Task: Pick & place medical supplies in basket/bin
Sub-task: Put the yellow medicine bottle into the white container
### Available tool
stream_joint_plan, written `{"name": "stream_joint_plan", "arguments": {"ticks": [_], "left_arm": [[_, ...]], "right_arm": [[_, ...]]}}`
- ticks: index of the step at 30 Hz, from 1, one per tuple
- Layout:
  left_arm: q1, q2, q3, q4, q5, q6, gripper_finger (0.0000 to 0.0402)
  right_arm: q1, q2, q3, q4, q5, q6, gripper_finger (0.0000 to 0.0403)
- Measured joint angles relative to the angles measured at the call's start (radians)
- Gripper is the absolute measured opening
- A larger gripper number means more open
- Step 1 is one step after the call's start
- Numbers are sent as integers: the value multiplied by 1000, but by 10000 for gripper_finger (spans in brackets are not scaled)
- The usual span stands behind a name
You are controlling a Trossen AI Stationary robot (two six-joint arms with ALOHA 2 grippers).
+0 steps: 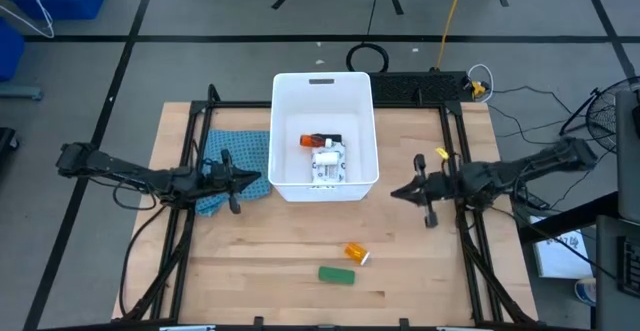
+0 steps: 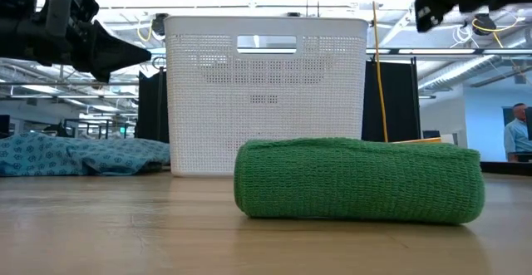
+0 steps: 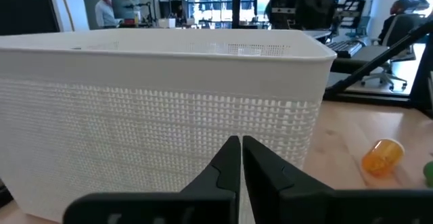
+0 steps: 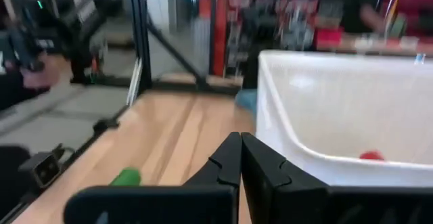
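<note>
White tub (image 1: 283, 121) sits mid-table between both arms. Left gripper (image 1: 262, 184) hangs just beside its left wall, fingers pressed together; right gripper (image 1: 395, 193) just off its right side, also closed. Inside: one orange bottle (image 1: 312, 141), one white packet (image 1: 327, 163). Out front, well apart from both grippers: one more orange pill bottle (image 1: 356, 254), one green block (image 1: 336, 275).

bare wood surrounds green block (image 1: 336, 275); tub (image 1: 290, 99) walls off centre.

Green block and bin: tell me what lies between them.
Only the orange bottle, lying just bin-side of the green block; beyond it is bare table up to the bin.
</note>
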Motion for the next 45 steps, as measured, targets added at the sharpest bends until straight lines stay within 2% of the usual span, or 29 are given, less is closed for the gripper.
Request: {"name": "stream_joint_plan", "arguments": {"ticks": [6, 11, 14, 18, 23, 27, 30, 36, 39, 42, 45], "left_arm": [[0, 0, 0, 6, 0, 10, 5], [0, 0, 0, 7, 0, -12, 27], [0, 0, 0, 7, 0, -49, 36], [0, 0, 0, 25, 1, -97, 33], [0, 0, 0, 30, 1, -97, 19], [0, 0, 0, 30, 2, -92, 4], [0, 0, 0, 29, 1, -92, 5], [0, 0, 0, 29, 2, -91, 30], [0, 0, 0, 28, 3, -91, 36], [0, 0, 0, 26, 4, -91, 35], [0, 0, 0, 26, 4, -91, 31]], "right_arm": [[205, 363, 318, -249, 224, 123, 0], [298, 649, 512, -357, 268, 245, 4], [329, 790, 585, -388, 266, 288, 30], [338, 918, 667, -439, 248, 411, 100], [315, 1000, 726, -551, 228, 710, 189], [287, 1034, 732, -563, 131, 838, 222], [271, 1060, 731, -570, 76, 863, 230], [234, 1094, 731, -670, 82, 914, 232], [222, 1113, 731, -664, 79, 911, 233], [217, 1145, 731, -653, 15, 899, 233], [217, 1172, 731, -645, -1, 898, 233]]}}
